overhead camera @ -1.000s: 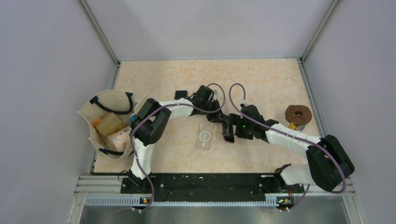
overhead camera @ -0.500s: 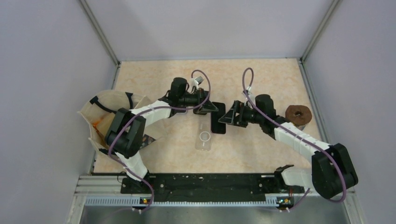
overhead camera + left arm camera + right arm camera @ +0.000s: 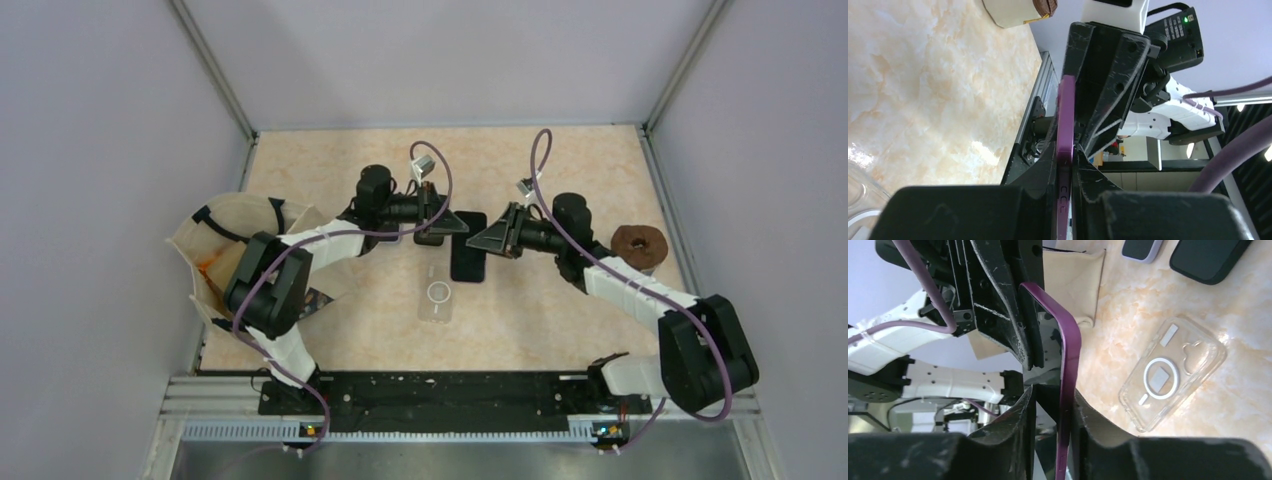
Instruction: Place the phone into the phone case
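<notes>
Just beyond the case (image 3: 437, 296), the phone (image 3: 468, 262) hangs clamped in the left gripper (image 3: 1066, 165), the right gripper (image 3: 1053, 395) around it, perhaps not yet tight; if the left lets go early, it could fall.

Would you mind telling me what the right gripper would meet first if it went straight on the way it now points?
Most likely the left gripper, facing the right gripper head-on, jaws shut on the phone. The phone's edge sits between the right jaws; depth is unclear.
</notes>
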Robot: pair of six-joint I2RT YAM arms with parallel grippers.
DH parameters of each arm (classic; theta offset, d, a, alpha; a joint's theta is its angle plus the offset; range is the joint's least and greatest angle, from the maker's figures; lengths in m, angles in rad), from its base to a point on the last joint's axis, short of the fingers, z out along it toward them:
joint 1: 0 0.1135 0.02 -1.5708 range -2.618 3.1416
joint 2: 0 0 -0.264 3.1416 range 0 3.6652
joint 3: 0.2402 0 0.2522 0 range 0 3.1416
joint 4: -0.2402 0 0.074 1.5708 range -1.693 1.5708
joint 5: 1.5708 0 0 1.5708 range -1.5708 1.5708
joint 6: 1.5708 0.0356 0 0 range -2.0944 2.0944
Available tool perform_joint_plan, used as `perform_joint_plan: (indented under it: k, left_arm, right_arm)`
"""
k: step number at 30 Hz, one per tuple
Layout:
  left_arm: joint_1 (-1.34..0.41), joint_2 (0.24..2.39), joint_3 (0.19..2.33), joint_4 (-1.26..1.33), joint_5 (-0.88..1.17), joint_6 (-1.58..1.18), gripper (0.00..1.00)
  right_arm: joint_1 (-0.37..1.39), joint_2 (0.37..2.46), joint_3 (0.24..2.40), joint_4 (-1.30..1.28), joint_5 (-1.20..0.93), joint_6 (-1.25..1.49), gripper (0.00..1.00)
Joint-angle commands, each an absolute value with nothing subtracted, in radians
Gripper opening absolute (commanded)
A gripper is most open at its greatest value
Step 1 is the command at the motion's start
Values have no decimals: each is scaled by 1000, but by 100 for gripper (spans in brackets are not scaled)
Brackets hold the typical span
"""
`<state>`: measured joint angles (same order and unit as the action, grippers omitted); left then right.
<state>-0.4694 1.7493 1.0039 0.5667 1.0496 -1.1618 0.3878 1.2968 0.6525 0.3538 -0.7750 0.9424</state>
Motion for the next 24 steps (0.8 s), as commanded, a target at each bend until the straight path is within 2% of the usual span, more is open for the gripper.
perform_joint_plan:
  k: [1,3,7,9,12,15,17,21,24]
  left_arm:
    - [-474,1702,990,640,1046,-1186,8]
    - [-474,1685,996,537,1013,-1116,18]
    - [-475,1623,1064,40,813,-835,52]
    - [-475,1599,1082,-108,699,-773,59]
    - [-474,1556,1091,-277,500,-734,63]
    - [-474,1510,1073,-405,295,-729,61]
    - [-475,1487,1051,-452,193,-722,54]
    - [-475,1486,995,-502,92,-702,24]
    - [-487,1489,937,-477,93,-708,13]
  right_arm:
    - [390,1275,659,458,-810,985,15]
    - [391,1271,657,445,-799,991,1]
    - [391,1247,649,386,-742,984,0]
    - [393,1235,646,344,-704,971,0]
    - [391,1233,647,275,-642,947,0]
    - [405,1253,637,254,-594,945,0]
    - [439,1280,638,251,-546,949,0]
    - [555,1346,654,247,-424,967,0]
    - [617,1389,655,264,-349,997,0]
